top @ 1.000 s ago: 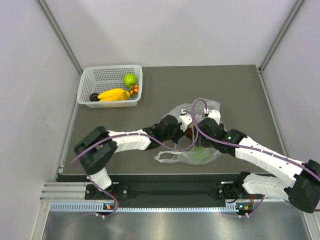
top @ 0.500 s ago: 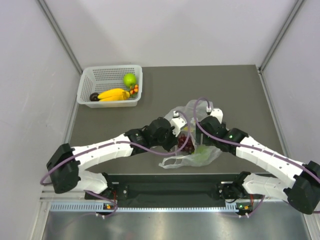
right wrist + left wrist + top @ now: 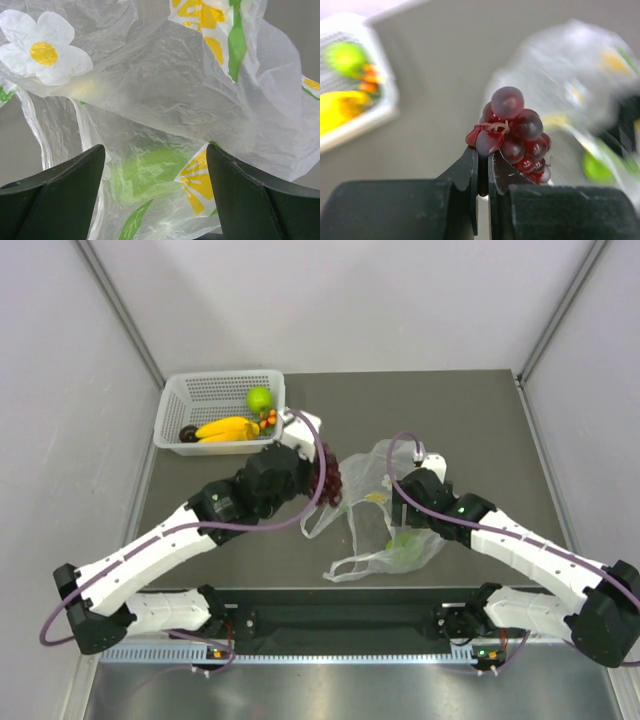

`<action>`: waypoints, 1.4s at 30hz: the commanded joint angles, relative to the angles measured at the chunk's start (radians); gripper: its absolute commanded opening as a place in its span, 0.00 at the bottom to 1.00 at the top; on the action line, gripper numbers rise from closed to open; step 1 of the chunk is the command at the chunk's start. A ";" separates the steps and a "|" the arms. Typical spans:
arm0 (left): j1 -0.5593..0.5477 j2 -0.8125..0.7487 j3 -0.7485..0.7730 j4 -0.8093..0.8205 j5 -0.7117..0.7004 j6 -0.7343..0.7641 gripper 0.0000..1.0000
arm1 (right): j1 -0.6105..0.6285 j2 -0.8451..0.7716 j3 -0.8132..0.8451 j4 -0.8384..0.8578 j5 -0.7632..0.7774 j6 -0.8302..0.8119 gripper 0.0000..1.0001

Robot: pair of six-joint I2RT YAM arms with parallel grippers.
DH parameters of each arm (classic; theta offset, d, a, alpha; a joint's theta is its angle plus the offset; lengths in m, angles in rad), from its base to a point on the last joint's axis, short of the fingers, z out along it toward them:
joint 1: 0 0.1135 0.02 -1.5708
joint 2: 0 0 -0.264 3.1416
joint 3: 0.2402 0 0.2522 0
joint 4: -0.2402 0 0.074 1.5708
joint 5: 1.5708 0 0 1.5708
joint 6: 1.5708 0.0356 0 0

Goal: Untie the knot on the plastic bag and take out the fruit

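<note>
My left gripper (image 3: 318,466) is shut on a dark purple grape bunch (image 3: 329,472) and holds it in the air between the bag and the basket. In the left wrist view the jaws (image 3: 482,156) pinch the bunch (image 3: 516,131) at its stem end. The clear flower-print plastic bag (image 3: 372,502) lies crumpled at centre right. Its handle loops (image 3: 340,566) lie loose, and no tied knot shows. A small green fruit (image 3: 405,548) is inside it. My right gripper (image 3: 155,152) is open over the bag film (image 3: 150,90), with the green fruit (image 3: 145,172) between its fingers under the film.
A white perforated basket (image 3: 175,412) stands at the far left. It holds a green apple (image 3: 260,398), yellow bananas (image 3: 226,428), small orange-red fruits (image 3: 268,420) and a dark fruit (image 3: 187,433). Grey walls close the table's sides.
My left gripper has come out of the bag with the grape bunch and moved up and left toward the basket. My right gripper has stayed at the bag.
</note>
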 commanded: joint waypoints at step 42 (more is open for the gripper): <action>0.820 0.205 -0.088 0.374 0.229 -0.176 0.99 | -0.009 -0.062 0.077 -0.017 -0.162 -0.176 0.89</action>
